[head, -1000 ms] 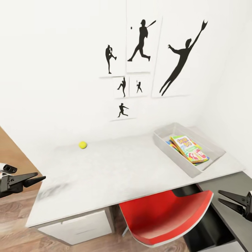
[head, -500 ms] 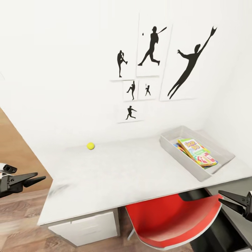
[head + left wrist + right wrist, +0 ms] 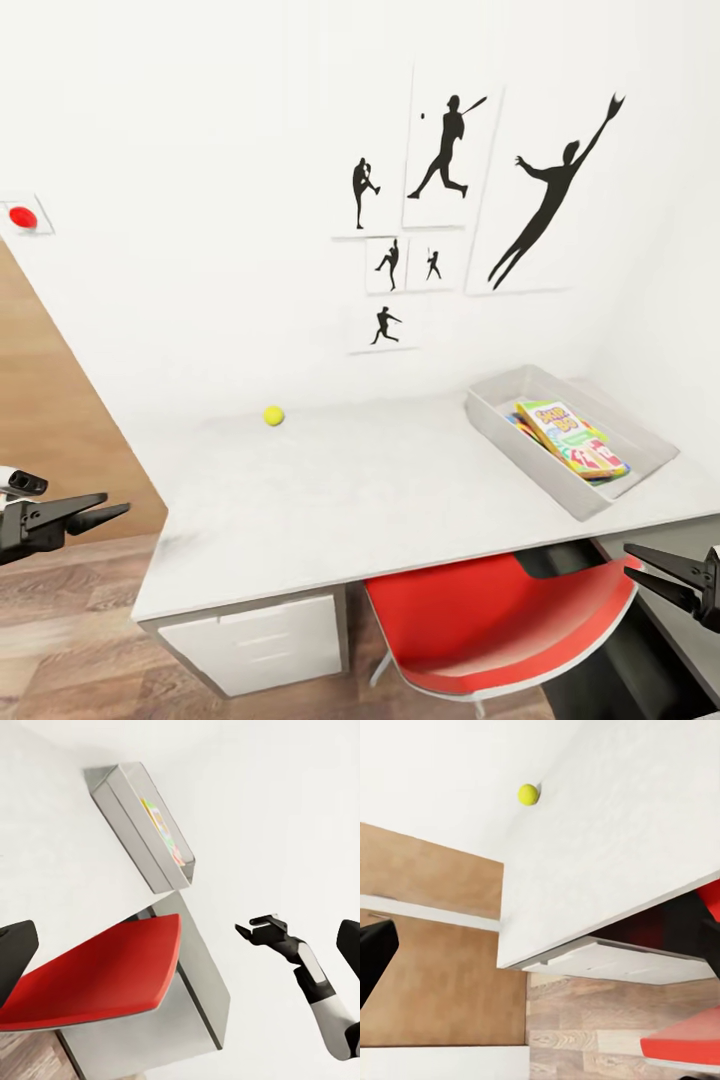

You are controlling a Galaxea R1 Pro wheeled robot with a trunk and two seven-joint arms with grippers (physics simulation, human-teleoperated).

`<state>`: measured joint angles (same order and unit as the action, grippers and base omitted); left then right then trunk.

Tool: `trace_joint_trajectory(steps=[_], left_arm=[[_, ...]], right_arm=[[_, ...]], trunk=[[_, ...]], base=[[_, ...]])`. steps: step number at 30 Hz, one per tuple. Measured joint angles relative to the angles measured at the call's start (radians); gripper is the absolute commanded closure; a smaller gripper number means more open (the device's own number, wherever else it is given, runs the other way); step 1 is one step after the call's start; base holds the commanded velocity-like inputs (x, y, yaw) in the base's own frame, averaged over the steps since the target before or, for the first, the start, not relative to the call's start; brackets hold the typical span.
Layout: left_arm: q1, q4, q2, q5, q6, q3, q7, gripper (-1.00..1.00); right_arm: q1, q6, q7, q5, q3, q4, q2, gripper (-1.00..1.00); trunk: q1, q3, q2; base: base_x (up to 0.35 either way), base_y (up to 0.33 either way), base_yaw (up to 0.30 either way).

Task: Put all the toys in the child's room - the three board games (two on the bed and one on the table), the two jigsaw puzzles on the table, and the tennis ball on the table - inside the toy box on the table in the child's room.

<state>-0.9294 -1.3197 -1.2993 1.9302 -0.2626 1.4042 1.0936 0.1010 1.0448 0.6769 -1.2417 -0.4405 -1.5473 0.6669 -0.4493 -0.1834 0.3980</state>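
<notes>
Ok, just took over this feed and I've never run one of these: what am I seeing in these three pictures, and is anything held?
It's a simulated two-armed wheeled robot. The head view looks down over a white table. Its left gripper and right gripper hang low at either side, both open and empty. The tennis ball lies alone near the wall. The toy box holds a Skip-Bo box atop other flat toys. A red chair is tucked under the table. The other two pictures come from cameras on the wrists.

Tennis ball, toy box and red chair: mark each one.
tennis ball (image 3: 273,415), head view, the ball's middle.
toy box (image 3: 520,448), head view, its near outer wall.
red chair (image 3: 480,620), head view, middle of the seat.
</notes>
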Motion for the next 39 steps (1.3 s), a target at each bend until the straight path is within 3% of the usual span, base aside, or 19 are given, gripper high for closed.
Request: trace_joint_trajectory(steps=[20, 39], left_arm=[[0.0, 0.033, 0.0, 0.001, 0.0, 0.0, 0.002, -1.0], [0.0, 0.045, 0.001, 0.001, 0.0, 0.0, 0.002, -1.0]], right_arm=[[0.0, 0.0, 0.0, 0.001, 0.0, 0.004, 0.0, -1.0], [0.0, 0.0, 0.0, 0.001, 0.0, 0.003, 0.0, -1.0]], trunk=[[0.0, 0.033, 0.0], [0.0, 0.065, 0.0]], base=[[-0.001, 0.0, 0.076], [0.0, 0.085, 0.089]])
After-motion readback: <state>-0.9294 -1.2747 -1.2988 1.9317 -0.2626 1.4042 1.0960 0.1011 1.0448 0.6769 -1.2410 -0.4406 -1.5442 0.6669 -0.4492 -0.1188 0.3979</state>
